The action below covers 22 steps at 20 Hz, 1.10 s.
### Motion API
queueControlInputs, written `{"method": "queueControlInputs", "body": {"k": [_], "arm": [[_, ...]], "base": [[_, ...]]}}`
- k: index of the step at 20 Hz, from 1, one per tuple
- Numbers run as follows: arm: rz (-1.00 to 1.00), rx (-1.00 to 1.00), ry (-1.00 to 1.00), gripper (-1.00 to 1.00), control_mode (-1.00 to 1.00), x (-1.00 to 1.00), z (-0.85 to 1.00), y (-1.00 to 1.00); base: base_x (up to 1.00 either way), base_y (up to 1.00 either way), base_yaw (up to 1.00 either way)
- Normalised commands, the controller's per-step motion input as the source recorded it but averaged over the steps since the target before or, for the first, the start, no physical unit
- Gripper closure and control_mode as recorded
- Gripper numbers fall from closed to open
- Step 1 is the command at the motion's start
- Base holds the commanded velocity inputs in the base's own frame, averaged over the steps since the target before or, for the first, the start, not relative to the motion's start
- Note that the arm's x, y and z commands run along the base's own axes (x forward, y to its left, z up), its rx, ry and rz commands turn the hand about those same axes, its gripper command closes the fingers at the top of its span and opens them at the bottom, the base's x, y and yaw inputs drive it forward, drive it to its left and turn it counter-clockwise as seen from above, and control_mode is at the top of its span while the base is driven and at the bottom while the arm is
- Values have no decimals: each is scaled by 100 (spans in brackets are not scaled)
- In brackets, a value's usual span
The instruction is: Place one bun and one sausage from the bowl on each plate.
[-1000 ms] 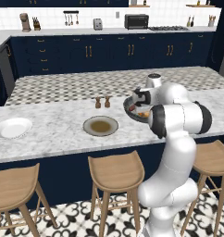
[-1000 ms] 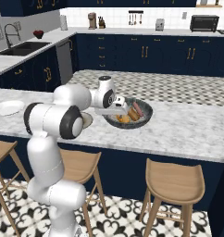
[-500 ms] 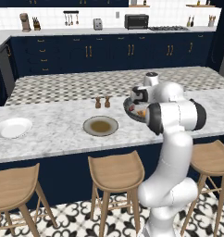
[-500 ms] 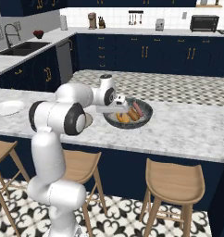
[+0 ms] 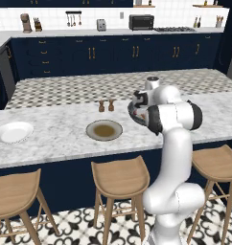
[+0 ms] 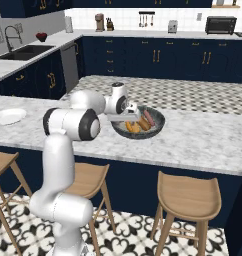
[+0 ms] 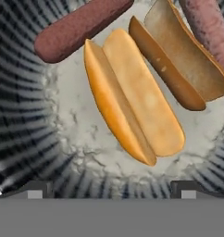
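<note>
Over the bowl, your gripper has dropped lower since a second ago, fingers spread wide, empty; the golden bun lies just ahead between them.

Both base views look forward and down from behind the arm, left and right, sharing the tabletop and bowl. The hand view stares close into that bowl.

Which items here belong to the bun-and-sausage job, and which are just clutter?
Job: dark-grey round bowl; golden split bun; browner bun; reddish sausage; beige plate with brown centre; plain white plate.
Clutter: two small brown shakers; wooden stools.
</note>
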Motion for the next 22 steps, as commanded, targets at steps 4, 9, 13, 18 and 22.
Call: {"method": "queueControlInputs", "body": {"k": [4,9,13,18,22], "arm": [[0,0,0,-100,-100,37,-21,-4],[0,0,0,-100,-100,21,-12,-1],[0,0,0,-100,-100,19,-5,0],[0,0,0,-100,-100,22,-10,0],[0,0,0,-100,-100,17,-22,0]], "base": [[0,0,0],[0,0,0],[0,0,0],[0,0,0],[0,0,0]]}}
